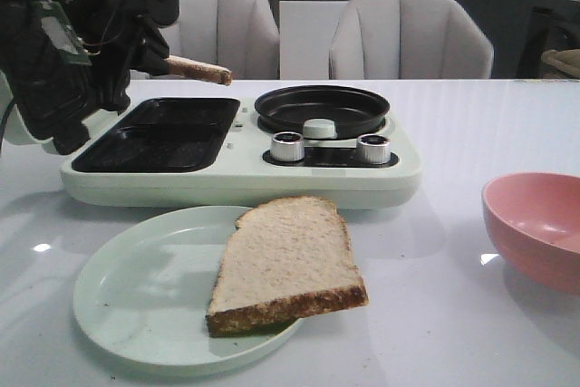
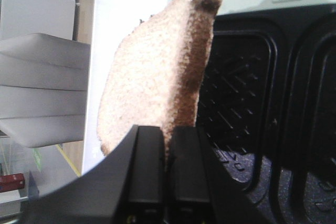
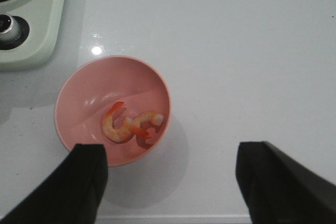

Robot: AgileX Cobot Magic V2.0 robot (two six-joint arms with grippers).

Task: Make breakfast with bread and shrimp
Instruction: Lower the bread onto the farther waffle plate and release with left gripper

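Nearest the front camera, one bread slice [image 1: 288, 265] lies flat on a pale green plate [image 1: 136, 296], its crusted lower right corner hanging over the plate's right rim. Behind the plate stands a pale green breakfast maker [image 1: 245, 169] with a black grill tray [image 1: 163, 133] on its left side, a round black pan [image 1: 322, 108] on its right, and two silver knobs [image 1: 288, 146] along its front.

Over the grill tray's left end, the left gripper [image 2: 167, 145] is closed tight on the second bread slice [image 2: 157, 77], pinching it by one edge; the slice sticks straight out beyond the fingertips, held on edge, clear of the ribbed tray below it. From the front, that slice shows only as a thin crusted end poking out of the arm toward the pan.

At the table's right, a pink bowl [image 3: 113, 109] holds the shrimp [image 3: 131, 127], two curled orange and white pieces lying on the bowl's floor. The right gripper [image 3: 170, 182] hangs above the table with its fingers spread wide and nothing between them; the bowl sits just beside its one finger [image 3: 84, 182], the shrimp well clear of both.
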